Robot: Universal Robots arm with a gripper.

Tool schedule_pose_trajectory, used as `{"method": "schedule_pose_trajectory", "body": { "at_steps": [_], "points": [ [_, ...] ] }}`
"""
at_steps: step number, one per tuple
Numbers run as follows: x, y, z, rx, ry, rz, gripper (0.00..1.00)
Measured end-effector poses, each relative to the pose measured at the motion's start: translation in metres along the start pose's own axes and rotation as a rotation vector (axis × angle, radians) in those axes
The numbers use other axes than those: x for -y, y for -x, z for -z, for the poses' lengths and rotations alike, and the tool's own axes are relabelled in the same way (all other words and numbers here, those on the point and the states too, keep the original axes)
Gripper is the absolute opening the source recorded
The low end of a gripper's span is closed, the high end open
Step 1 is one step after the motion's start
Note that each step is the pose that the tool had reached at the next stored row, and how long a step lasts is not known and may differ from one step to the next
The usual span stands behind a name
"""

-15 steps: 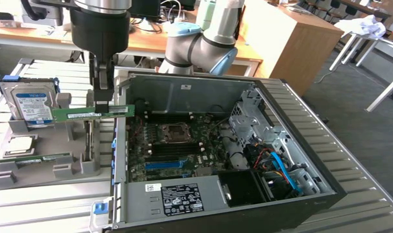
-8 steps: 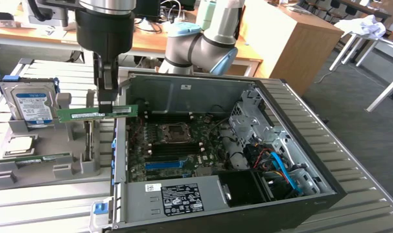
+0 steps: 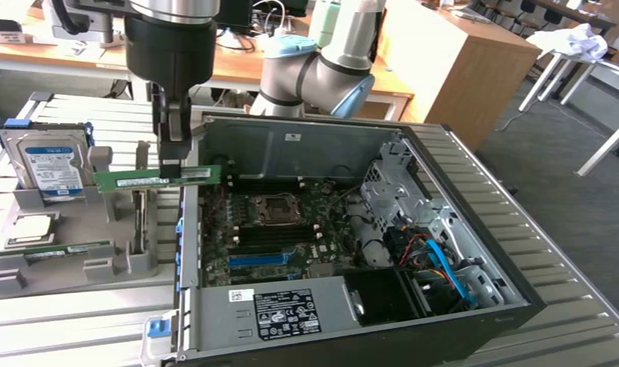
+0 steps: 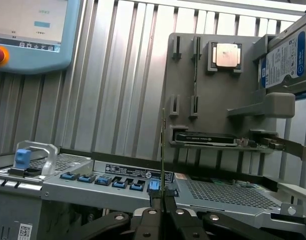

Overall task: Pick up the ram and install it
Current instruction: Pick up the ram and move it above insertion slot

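At the exterior view's left, a gray parts holder (image 3: 85,271) sits on the slatted metal table (image 3: 75,329). It carries a hard drive (image 3: 46,164) standing upright at its far end, a square processor (image 3: 31,228) nearer, and a second memory stick (image 3: 59,251) standing on edge at its near side. Just right of the holder, the gripper (image 3: 174,170) hangs straight down with its fingers (image 3: 175,149) clamped on the upper edge of the ram (image 3: 157,180). The ram is held in the air, standing on edge. Its long axis runs left to right across the exterior view, and its right end sits slightly higher, overlapping the left wall of the open computer case (image 3: 289,145). Inside the case lies the motherboard (image 3: 289,237), with its processor socket (image 3: 272,208) and dark memory slots (image 3: 257,260). In the wrist view the ram shows edge-on as a thin line rising from between the pinched fingers.
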State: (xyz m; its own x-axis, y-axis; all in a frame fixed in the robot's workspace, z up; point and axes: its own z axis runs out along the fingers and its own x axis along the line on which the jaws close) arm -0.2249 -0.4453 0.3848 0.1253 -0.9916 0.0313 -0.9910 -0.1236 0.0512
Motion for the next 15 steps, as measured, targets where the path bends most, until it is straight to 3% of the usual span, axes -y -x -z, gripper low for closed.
{"method": "schedule_pose_trajectory", "body": {
  "at_steps": [15],
  "points": [
    [0.0085,-0.001,0.0003,0.0001,-0.0001,0.0,0.13]
  ]
}}
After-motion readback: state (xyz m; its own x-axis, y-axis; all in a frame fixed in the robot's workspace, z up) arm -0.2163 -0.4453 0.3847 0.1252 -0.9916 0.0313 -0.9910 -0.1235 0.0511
